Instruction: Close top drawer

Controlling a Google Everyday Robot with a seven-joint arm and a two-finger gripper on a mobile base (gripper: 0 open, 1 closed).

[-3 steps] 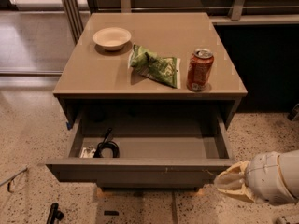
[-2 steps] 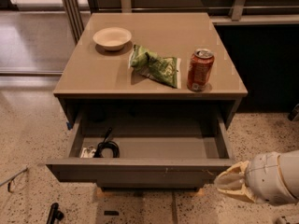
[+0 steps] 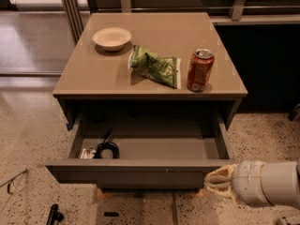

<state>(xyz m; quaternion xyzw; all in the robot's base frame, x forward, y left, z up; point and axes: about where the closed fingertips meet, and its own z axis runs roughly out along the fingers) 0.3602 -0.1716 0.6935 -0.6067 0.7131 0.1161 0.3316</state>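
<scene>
The top drawer (image 3: 140, 171) of the tan cabinet is pulled wide open toward me. Its dark grey-brown front runs across the lower part of the camera view, and its shallow grey interior (image 3: 159, 144) shows. A black cable and a small pale item (image 3: 101, 150) lie in its left front corner. My gripper (image 3: 216, 179) comes in from the lower right on a white arm. Its pale fingertips sit at the right end of the drawer front, touching or almost touching it.
On the cabinet top (image 3: 93, 74) stand a white bowl (image 3: 112, 37), a green chip bag (image 3: 154, 65) and a red soda can (image 3: 200, 70). Speckled floor surrounds the cabinet. A dark panel (image 3: 262, 64) is to the right, metal posts at the back left.
</scene>
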